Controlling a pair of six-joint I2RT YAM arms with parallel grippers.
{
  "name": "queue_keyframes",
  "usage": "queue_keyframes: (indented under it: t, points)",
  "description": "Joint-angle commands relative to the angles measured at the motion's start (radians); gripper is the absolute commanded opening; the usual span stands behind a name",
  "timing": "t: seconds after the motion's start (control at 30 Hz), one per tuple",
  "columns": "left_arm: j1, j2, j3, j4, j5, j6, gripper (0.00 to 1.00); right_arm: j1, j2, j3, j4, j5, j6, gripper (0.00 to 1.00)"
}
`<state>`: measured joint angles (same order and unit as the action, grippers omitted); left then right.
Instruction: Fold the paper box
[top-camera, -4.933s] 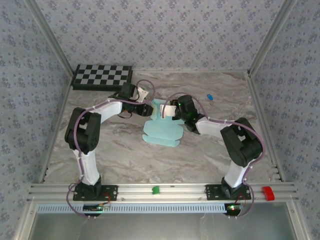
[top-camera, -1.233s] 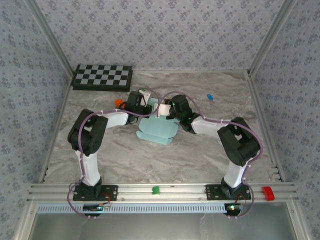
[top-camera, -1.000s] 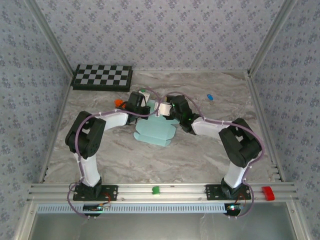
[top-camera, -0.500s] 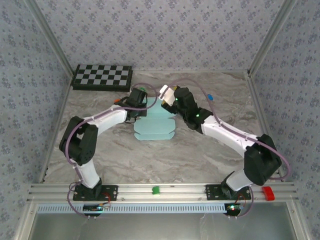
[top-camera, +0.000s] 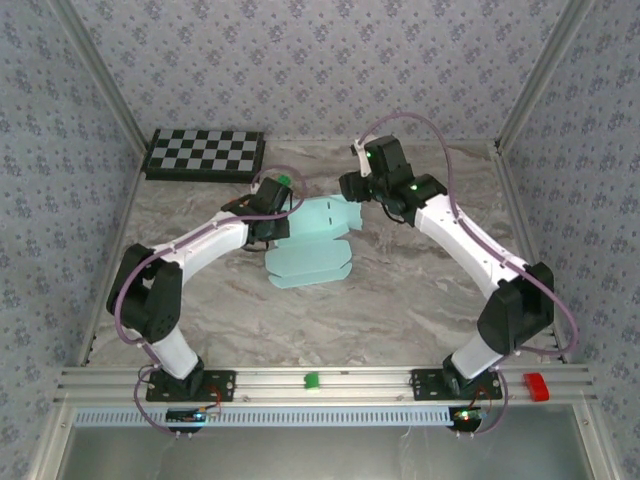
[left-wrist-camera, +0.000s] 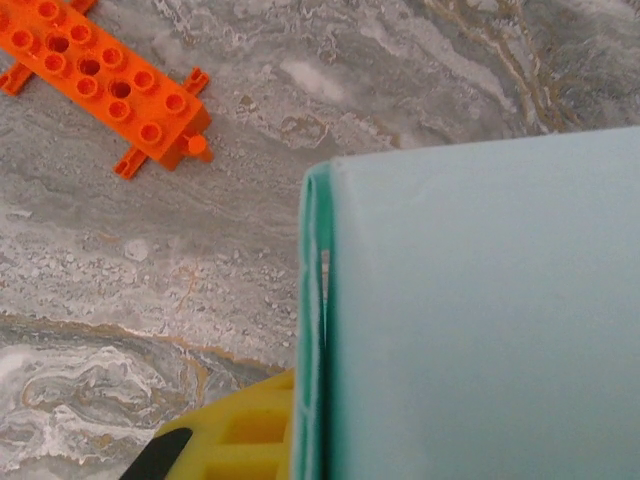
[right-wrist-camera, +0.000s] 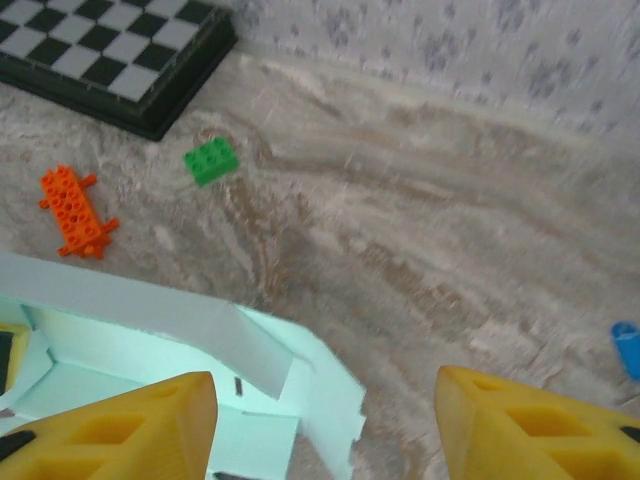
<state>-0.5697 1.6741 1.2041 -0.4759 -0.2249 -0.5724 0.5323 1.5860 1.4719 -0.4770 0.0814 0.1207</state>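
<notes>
The paper box (top-camera: 312, 245) is a pale aqua card sheet lying partly folded on the marble table, with one flap raised at its far side. My left gripper (top-camera: 272, 222) is shut on the box's left edge. In the left wrist view the doubled card edge (left-wrist-camera: 318, 330) runs down the middle, pressed against one yellow finger (left-wrist-camera: 240, 440). My right gripper (top-camera: 352, 186) hovers open above the box's far right corner, touching nothing. In the right wrist view its yellow fingertips (right-wrist-camera: 130, 420) stand wide apart over the box's raised flap (right-wrist-camera: 160, 310).
A checkerboard (top-camera: 205, 153) lies at the back left. An orange brick (right-wrist-camera: 75, 210) and a green brick (right-wrist-camera: 211, 160) sit on the table behind the box. A small blue piece (right-wrist-camera: 628, 348) lies to the right. Green (top-camera: 311, 380) and red (top-camera: 536, 385) blocks rest on the front rail.
My right gripper has let go of the box's far edge and risen towards the back right, its arm stretching out. My left gripper has shut on the box, which has shifted slightly.
</notes>
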Motion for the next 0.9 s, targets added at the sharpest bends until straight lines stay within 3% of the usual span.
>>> queue_keyframes:
  t: [0.0,0.37,0.87]
  points:
    - [-0.003,-0.037,0.022,-0.043,0.001,-0.025,0.00,0.006,0.038,0.055,-0.088,-0.080,0.097,0.56]
    - [-0.003,-0.046,0.028,-0.052,0.008,-0.023,0.00,-0.008,0.165,0.151,-0.141,-0.115,0.166,0.16]
    - [-0.004,-0.064,0.023,-0.049,0.021,-0.027,0.00,-0.006,0.265,0.189,-0.175,-0.083,0.191,0.05]
